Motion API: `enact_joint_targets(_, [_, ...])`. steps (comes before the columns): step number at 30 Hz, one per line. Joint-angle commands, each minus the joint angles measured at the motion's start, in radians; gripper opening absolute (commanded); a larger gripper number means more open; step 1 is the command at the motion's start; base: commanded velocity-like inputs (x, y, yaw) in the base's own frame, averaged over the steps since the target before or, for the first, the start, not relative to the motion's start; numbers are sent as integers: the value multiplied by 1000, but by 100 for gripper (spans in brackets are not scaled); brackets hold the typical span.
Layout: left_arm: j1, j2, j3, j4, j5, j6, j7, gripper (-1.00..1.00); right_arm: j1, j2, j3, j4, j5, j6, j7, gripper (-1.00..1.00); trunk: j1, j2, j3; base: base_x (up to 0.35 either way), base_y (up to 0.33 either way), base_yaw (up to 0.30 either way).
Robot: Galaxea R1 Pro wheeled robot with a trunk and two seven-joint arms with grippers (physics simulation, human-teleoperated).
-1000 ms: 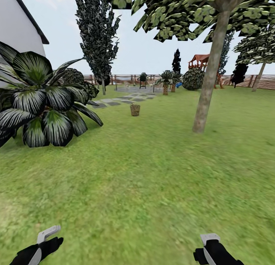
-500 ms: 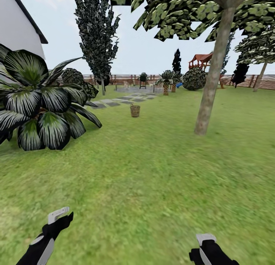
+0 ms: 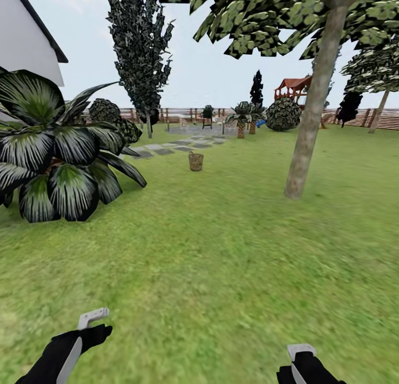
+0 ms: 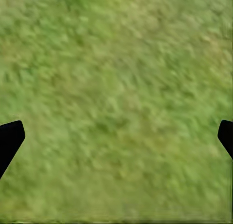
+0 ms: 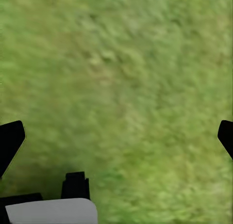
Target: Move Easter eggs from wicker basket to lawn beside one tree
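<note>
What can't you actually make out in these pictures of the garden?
- Eggs: the wicker basket is far off and small in the head view; its inside cannot be seen.
- Playhouse: partly hidden behind the tree trunk.
- Left gripper and right gripper: cut off by the head view's bottom edge.
- Lawn: blurred in both wrist views, so no detail.

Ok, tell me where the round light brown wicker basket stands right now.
In the head view the round light brown wicker basket stands upright on the lawn far ahead, beside the grey stepping-stone path, left of the thick grey-brown tree trunk.
</note>
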Motion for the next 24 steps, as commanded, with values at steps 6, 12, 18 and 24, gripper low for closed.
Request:
enact_joint_targets(6, [0, 0, 1, 17, 6, 69, 0, 100, 0, -9, 6, -2, -8, 6, -6, 100, 0, -1, -1, 307, 0, 0])
enact_joint_targets(12, [0, -1, 1, 18, 5, 73, 0, 100, 0, -13, 5, -3, -8, 7, -6, 100, 0, -1, -1, 327, 0, 0])
enact_joint_targets(18, [0, -2, 1, 21, 7, 75, -2, 100, 0, -17, 3, -6, -8, 6, -6, 100, 0, -1, -1, 327, 0, 0])
enact_joint_targets(24, [0, -8, 1, 22, 7, 74, 0, 100, 0, -9, 10, -7, -6, 4, -6, 100, 0, -1, 0, 327, 0, -116])
